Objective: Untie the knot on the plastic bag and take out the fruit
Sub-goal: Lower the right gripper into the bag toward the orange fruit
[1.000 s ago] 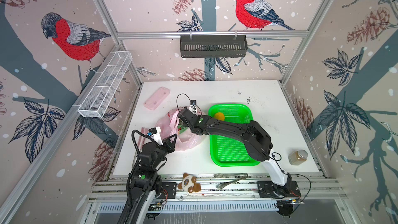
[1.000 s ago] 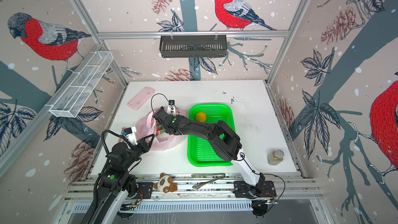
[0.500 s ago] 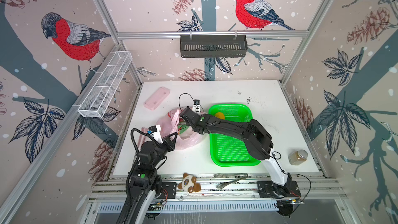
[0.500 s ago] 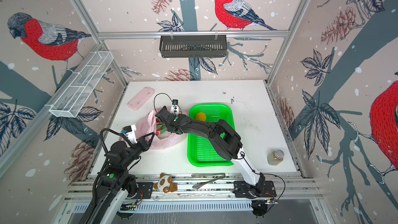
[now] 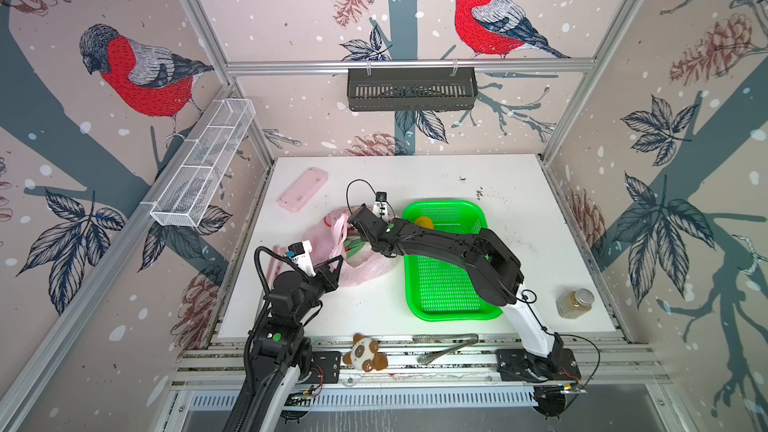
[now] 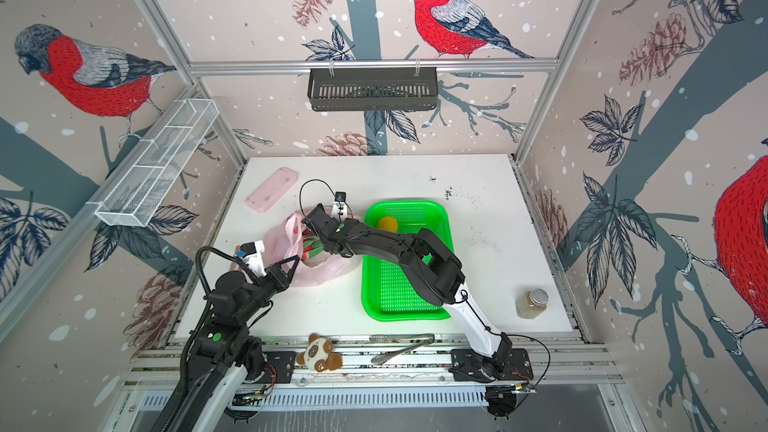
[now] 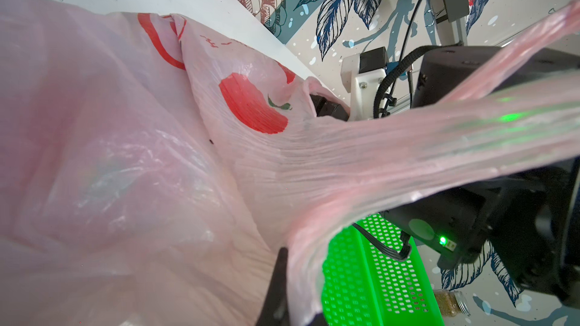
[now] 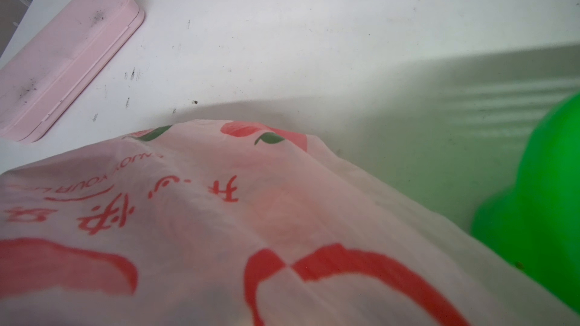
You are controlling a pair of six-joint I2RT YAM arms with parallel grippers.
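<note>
The pale-pink plastic bag lies left of the green basket, its mouth held apart. No knot shows. My left gripper is shut on the bag's near rim and pulls the film taut. My right gripper sits at the bag's far rim; the film hides its jaws. A red-and-green dragon fruit shows inside the bag, beside the right wrist. An orange ball rests in the basket's far corner.
A flat pink case lies at the back left of the white table. A jar stands at the front right. A plush toy and metal tongs lie on the front rail.
My right gripper has shifted a little toward the basket along the bag's mouth. My left gripper has kept its hold and barely moved.
</note>
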